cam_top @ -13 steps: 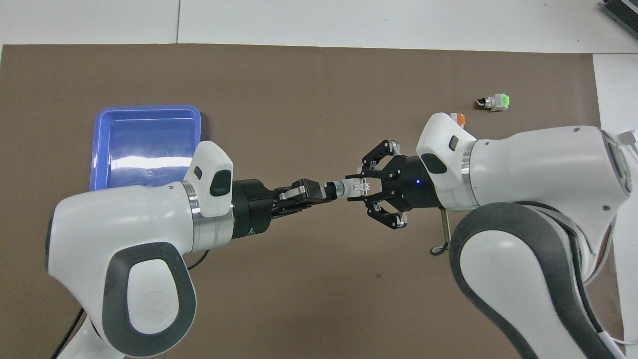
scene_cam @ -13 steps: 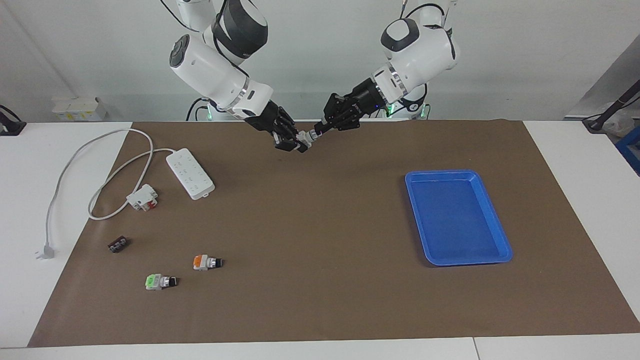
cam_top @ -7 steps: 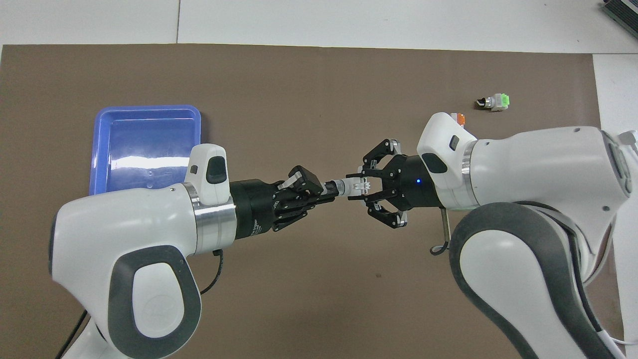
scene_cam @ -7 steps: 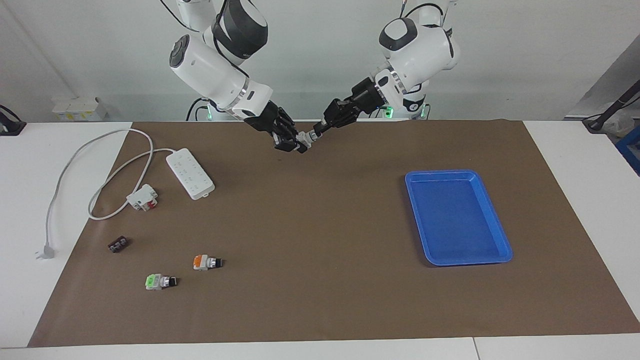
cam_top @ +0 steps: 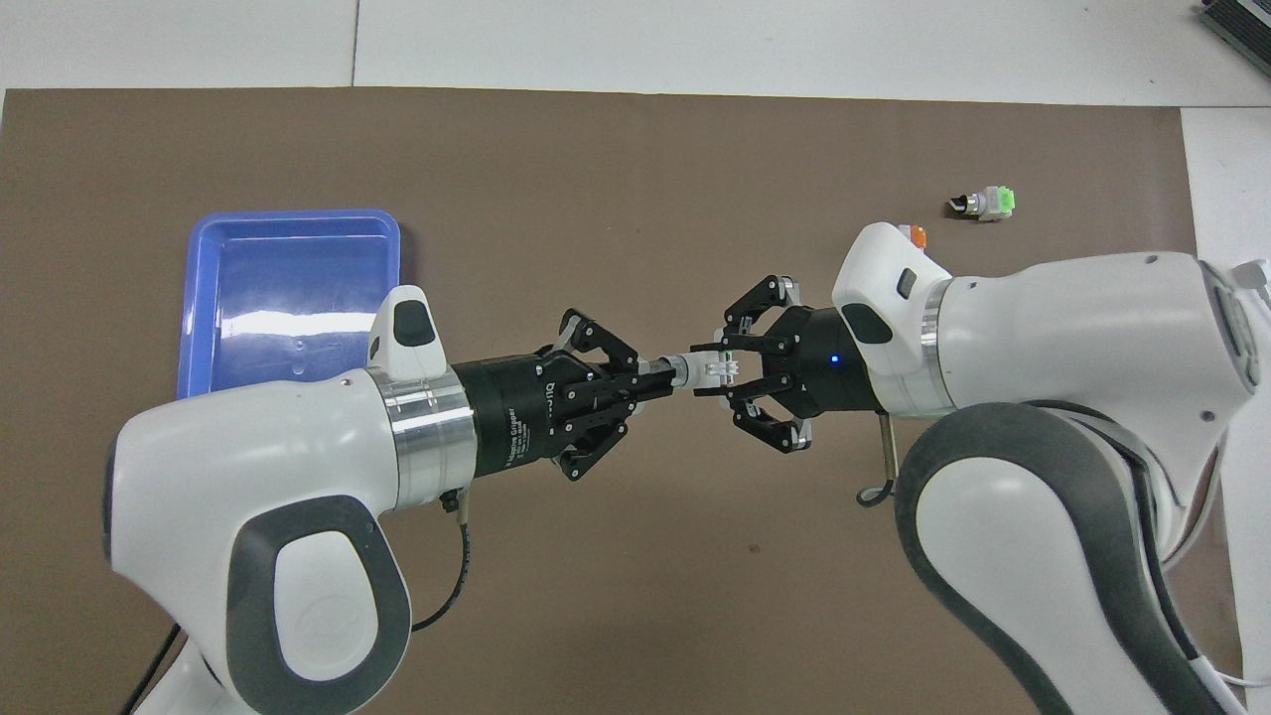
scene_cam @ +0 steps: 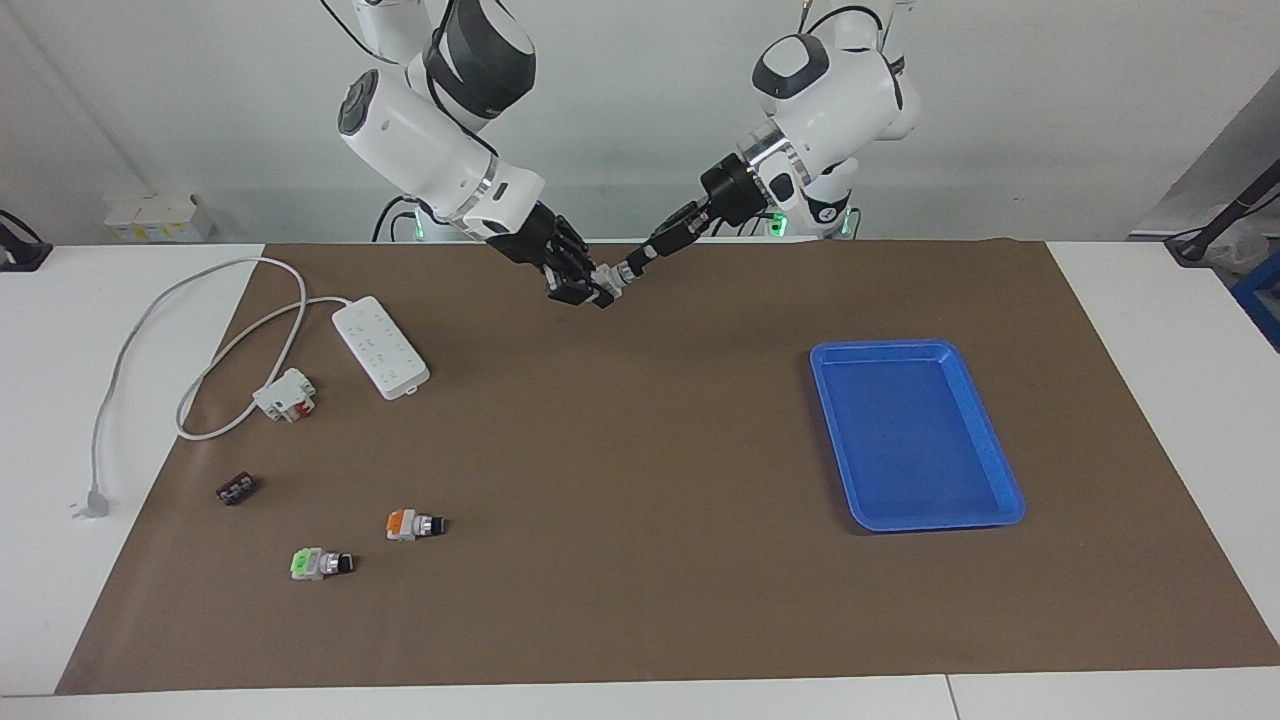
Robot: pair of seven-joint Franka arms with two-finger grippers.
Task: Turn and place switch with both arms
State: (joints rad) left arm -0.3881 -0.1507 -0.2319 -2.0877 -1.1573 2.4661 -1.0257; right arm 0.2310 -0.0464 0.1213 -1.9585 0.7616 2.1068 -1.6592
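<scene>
1. Brown paper mat (scene_cam: 640, 480) covers the middle of the white surface (scene_cam: 60, 600) and carries everything listed below.
2. Switch (cam_top: 701, 370): whitish-grey body, silver collar, black knob. Held in the air between the two pincers, over the middle of the mat, about midway between the arms' ends of the surface.
3. Right pincer (cam_top: 717, 371): clamped shut on the switch's pale body, outer links splayed to the sides.
4. Left pincer (cam_top: 663, 376): fingertips closed on the knob end of the switch (links likewise spread). The two pincers meet tip to tip, in one line along the switch.
5. Blue tray (scene_cam: 1000, 450): rectangular, lying on the mat toward the left arm's end, well apart from the held switch.
6. Orange-block switch (scene_cam: 412, 524): lying on its side on the mat toward the right arm's end, farther from the robots than the power strip; mostly covered by the right arm in the overhead view.
7. Green-block switch (scene_cam: 320, 564): near the orange-block switch, slightly farther from the robots.
8. White power strip (scene_cam: 380, 346): on the mat toward the right arm's end, its cable (scene_cam: 130, 340) looping onto the bare surface and ending in a plug (scene_cam: 90, 503).
9. White-and-red part (scene_cam: 286, 394): just beside the cable loop.
10. Small dark part (scene_cam: 236, 489): farther from the robots than item 9.
</scene>
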